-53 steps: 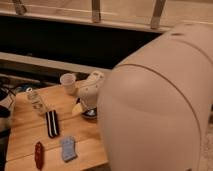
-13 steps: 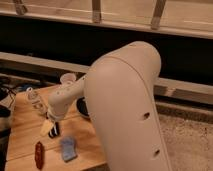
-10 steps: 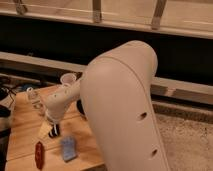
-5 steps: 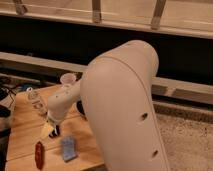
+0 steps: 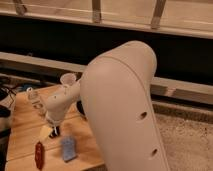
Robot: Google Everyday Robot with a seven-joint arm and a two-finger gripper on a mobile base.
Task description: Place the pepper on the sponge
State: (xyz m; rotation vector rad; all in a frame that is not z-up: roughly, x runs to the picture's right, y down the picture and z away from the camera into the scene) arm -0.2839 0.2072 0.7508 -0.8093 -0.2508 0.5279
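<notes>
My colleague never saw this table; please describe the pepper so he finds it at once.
Find the wooden table at the left, where the gripper hangs low. Near its front edge lie two small things. The pepper is the left one: slim, dark red, glossy; the sponge is pale blue, rectangular.

No readable text or labels

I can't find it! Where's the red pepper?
Camera view: the pepper lies bottom left on the table, beside the sponge; the gripper hangs just behind them.
</notes>
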